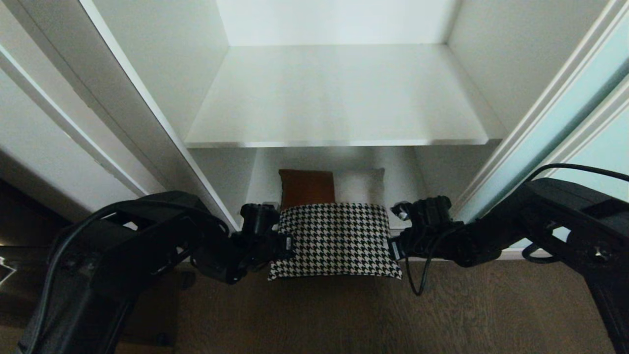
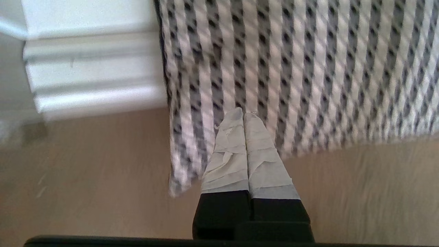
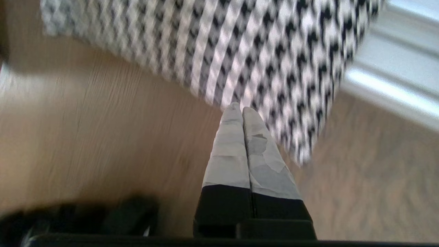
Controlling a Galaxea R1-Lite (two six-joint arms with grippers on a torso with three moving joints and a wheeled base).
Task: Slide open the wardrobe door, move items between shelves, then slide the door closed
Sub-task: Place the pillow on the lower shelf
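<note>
Wardrobe open; sliding door point(image 1: 565, 132) pushed off to the right, pale frosted glass in a slim light frame. Upper shelf point(image 1: 339, 98) bare and white. Cushion point(image 1: 335, 240) hanging between both arms, in front of the lower compartment and over the wooden floor point(image 1: 344, 319), houndstooth half toward the camera, rust-brown and grey patches behind. Left tool point(image 2: 244, 115) pressed into the cushion's left edge, taped fingers point(image 2: 228, 154) flat together with no gap. Right tool point(image 3: 239, 109) the same at the right edge, fingers point(image 3: 229, 151) touching each other. No fabric visible between either pair, so not pinched: apparently squeezed from both sides by two closed tools. Ridged floor track point(image 2: 96, 85) just beside the cushion's corner in the left wrist view. Probable step: placing the cushion in the lower compartment. Risks, as judgement only: grip relies on inward pressure alone, so any widening between the arms, or one arm rising faster than the other, likely to let the soft cushion sag, twist and drop to the floor. Stuffing compressible, contact patches small; slipping off a fingertip plausible. Thin front edge of the upper shelf directly above the path inward, so catching the cushion's top there could knock it free. Door frame close to the right arm; brushing it could nudge the door into the way.
</note>
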